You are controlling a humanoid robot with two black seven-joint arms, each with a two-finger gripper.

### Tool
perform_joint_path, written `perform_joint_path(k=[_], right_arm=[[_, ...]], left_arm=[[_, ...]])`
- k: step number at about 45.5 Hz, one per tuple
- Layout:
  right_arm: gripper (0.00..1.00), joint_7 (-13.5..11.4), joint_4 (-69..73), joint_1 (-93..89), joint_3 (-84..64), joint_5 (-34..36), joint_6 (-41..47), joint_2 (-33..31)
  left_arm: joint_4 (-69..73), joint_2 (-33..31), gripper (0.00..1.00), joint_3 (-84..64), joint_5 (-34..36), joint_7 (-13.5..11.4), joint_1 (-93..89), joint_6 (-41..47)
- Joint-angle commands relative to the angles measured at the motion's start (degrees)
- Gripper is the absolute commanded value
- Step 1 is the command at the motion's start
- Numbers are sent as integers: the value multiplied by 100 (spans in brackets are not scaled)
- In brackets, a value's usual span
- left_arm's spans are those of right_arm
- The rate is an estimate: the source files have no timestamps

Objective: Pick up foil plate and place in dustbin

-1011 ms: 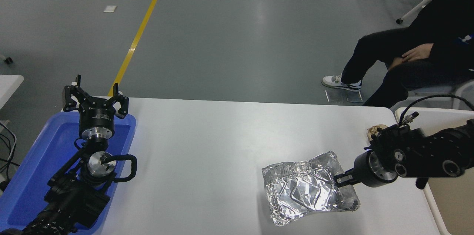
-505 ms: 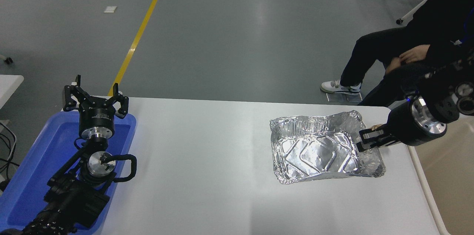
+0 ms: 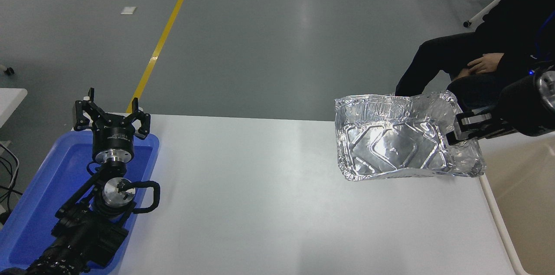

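While clamped on the right rim of the foil plate (image 3: 390, 142), the right end effector (image 3: 455, 132) holds it clear of the tabletop (image 3: 260, 205), tilted so the embossed floor faces the camera and the far rim stands higher than the near one. Grip point is at the plate's 3 o'clock edge, fingers pinched narrow on thin foil; the wall beside them is visibly buckled, which suggests the foil gives under the pinch. Judged purpose of this hold: an edge grip lets the arm carry the plate sideways toward the dustbin (image 3: 520, 205), whose cream interior and pale rim lie at the tabletop's 3 to 4 o'clock side, just beyond its right edge. Plate position: over the tabletop's right far corner, its right end overhanging the bin's rim; release has not yet been made. Risk noted: a one-sided grip on soft foil may slip or fold. Left end effector (image 3: 112, 115) is parked at 9 o'clock above a blue tray (image 3: 30, 205), its fingers spread wide and holding nothing. Tabletop is white, matte and smooth. Room: grey glossy floor with a yellow line at 11 o'clock; a seated person (image 3: 485, 62) in dark clothing at 2 o'clock, hand on lap, well apart from the plate.
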Motion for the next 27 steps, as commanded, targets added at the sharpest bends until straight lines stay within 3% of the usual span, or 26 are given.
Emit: perform_joint_path(k=[1,17,27], right_arm=[[0,-161,-716,111,-51,444,-159,-406],[0,-223,-2729,-1163,11,1570,-1415,-1250],[0,-135,-3029,-2779,212,2931,-2593,-1514]], left_arm=[[-5,5,99,0,0,-4,-2,1],[4,5,99,0,0,4,-2,1],[4,5,99,0,-9,-4,-2,1]])
